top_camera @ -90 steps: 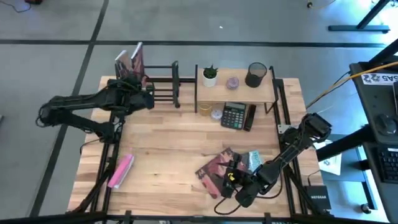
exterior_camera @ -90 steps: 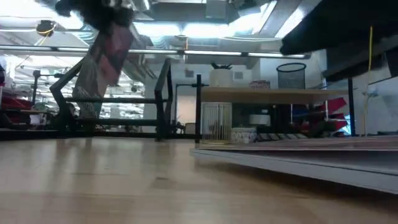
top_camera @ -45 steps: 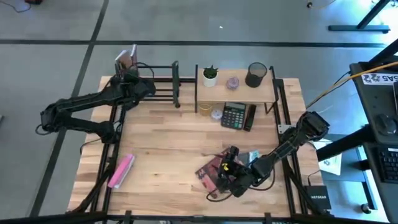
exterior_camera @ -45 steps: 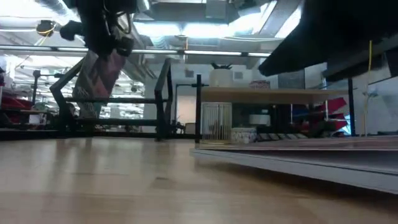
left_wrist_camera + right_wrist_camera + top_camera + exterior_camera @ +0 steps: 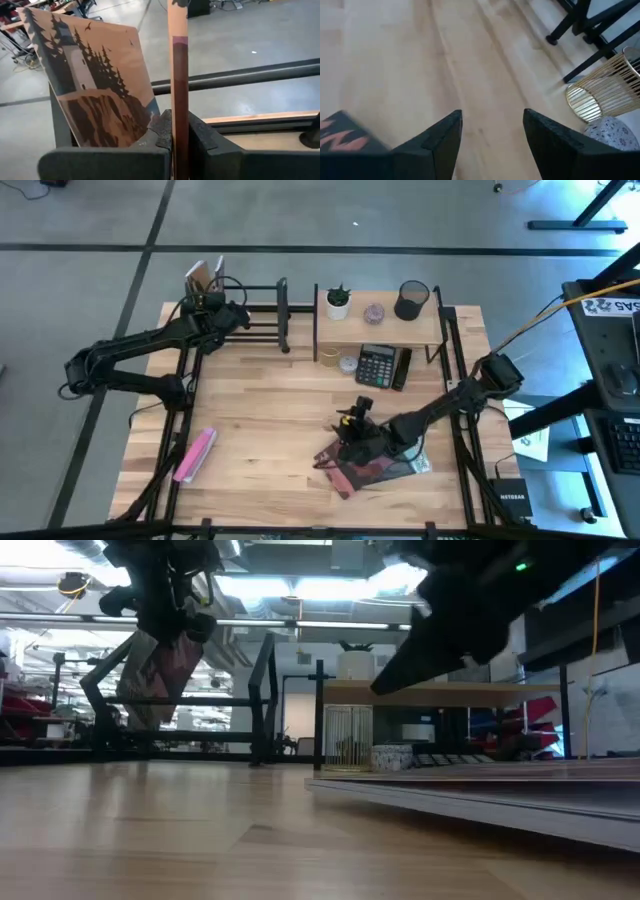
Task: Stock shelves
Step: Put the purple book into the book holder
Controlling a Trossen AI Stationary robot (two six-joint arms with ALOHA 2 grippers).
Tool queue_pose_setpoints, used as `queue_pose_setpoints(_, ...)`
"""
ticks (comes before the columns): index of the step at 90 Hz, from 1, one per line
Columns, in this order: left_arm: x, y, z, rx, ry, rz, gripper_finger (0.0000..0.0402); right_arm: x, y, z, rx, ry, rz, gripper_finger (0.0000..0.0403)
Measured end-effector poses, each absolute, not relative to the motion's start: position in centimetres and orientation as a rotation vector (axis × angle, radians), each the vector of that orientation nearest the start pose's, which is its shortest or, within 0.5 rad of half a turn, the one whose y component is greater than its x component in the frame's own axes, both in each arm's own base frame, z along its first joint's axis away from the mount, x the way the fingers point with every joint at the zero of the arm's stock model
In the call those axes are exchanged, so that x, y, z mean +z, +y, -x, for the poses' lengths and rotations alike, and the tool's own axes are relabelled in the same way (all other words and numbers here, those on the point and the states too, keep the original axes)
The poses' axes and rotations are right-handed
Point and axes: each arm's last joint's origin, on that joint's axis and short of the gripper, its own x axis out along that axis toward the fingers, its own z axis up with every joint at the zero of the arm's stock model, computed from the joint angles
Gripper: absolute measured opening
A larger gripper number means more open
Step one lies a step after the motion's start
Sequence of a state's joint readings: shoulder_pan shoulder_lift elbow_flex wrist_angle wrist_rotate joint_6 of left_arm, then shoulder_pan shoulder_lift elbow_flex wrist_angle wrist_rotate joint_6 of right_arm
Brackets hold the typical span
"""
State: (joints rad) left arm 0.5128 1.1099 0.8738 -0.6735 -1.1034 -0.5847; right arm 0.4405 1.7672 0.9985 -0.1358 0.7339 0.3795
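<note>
A grey concrete floor [image 5: 420, 220] with dark seam lines surrounds the butcher-block table [image 5: 270, 410] on all sides. At 3 o'clock of the table stands a dark desk [image 5: 610, 330] with a yellow cable [image 5: 560, 305] running toward it. Across the table, the low view shows a ceiling with bright strip lights [image 5: 300, 588] and exposed ducts.

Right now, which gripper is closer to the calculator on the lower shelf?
The right gripper. It hovers open over the books just in front of the calculator. The left gripper is off at the black rack, clamped on a thin book.
</note>
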Motion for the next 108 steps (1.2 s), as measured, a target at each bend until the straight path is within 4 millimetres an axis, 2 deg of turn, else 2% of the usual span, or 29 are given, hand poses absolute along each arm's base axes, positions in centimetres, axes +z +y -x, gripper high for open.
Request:
queue_pose_setpoints(36,27.5,13.7,-15.3,1.759,0.522,0.181,0.0004,17.7,11.3,-34.3,-0.273,0.583,0.134,0.0198)
queue_pose_setpoints(60,27.5,14.5,-14.6,1.786,0.522,0.225,0.0004,17.7,10.9,-34.4,-0.262,0.59,0.135,0.0198)
queue_pose_setpoints(92,26.8,15.2,-14.8,1.782,0.578,0.232,0.0005,17.7,11.0,-34.4,-0.257,0.59,0.134,0.0198)
queue_pose_setpoints(99,26.8,15.2,-14.8,1.777,0.59,0.223,0.0015,17.7,11.0,-34.4,-0.253,0.591,0.133,0.0198)
queue_pose_setpoints(108,26.7,15.2,-14.8,1.768,0.6,0.223,0.0048,17.7,11.0,-34.4,-0.248,0.592,0.131,0.0198)
